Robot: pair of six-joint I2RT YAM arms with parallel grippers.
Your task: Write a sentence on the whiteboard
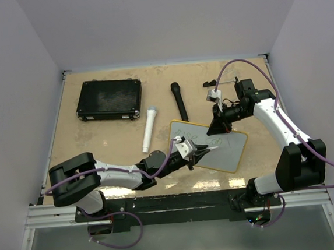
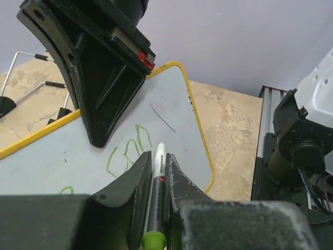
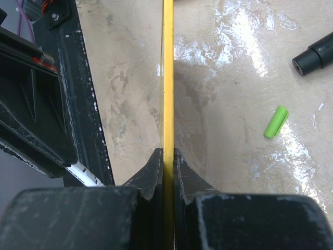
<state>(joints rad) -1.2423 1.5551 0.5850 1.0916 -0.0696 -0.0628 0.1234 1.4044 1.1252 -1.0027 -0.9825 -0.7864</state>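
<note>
Left gripper (image 2: 158,161) pinches a marker (image 2: 155,200), partly hiding the illegible green sentence (image 2: 136,143); right gripper (image 3: 167,156) clamps the whiteboard (image 3: 167,78) by its rim

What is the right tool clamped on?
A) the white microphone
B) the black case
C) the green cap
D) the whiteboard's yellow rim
D: the right wrist view shows the right tool shut on the yellow rim of the whiteboard, seen edge-on, while the green cap lies loose on the table.
</note>
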